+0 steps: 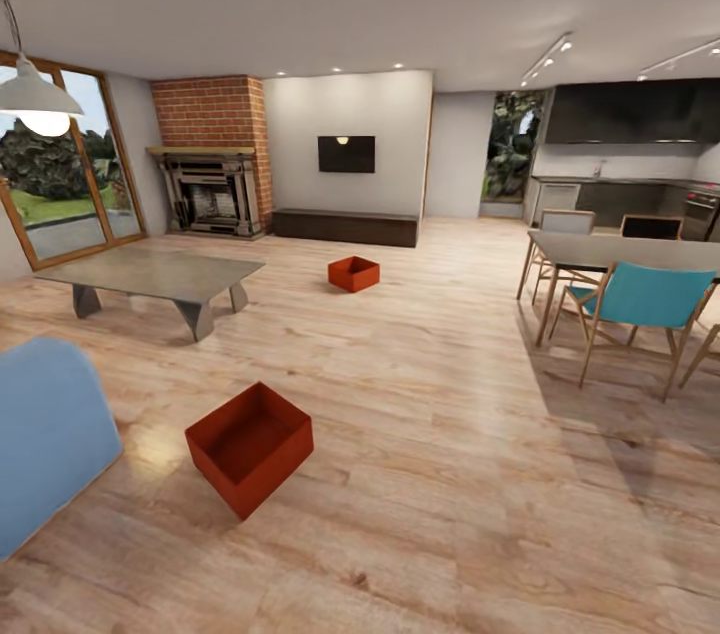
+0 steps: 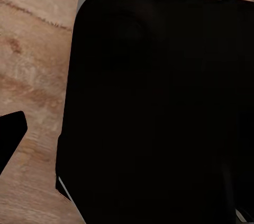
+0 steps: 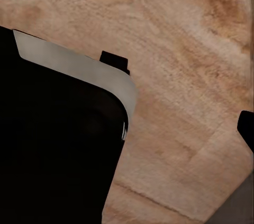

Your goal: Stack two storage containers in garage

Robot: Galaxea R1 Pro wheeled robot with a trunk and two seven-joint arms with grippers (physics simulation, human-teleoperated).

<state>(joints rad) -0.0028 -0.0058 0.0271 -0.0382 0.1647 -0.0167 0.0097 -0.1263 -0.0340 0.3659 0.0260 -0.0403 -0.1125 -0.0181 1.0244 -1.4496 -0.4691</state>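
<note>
I stand in the living room with 2 red-orange open-topped plastic bins on the light wood plank floor (image 1: 450,474); the nearer bin (image 1: 250,446) lies ahead, slightly left, corner toward me; the farther bin (image 1: 353,273) sits well beyond; I cannot tell either pincer's state, so my left arm seems the closer one.

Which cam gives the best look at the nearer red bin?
Head view. The nearer red bin sits whole on the wood floor, open top up, beside the blue sofa. Both wrist views show floor planks and dark robot bodywork instead of the bin.
</note>
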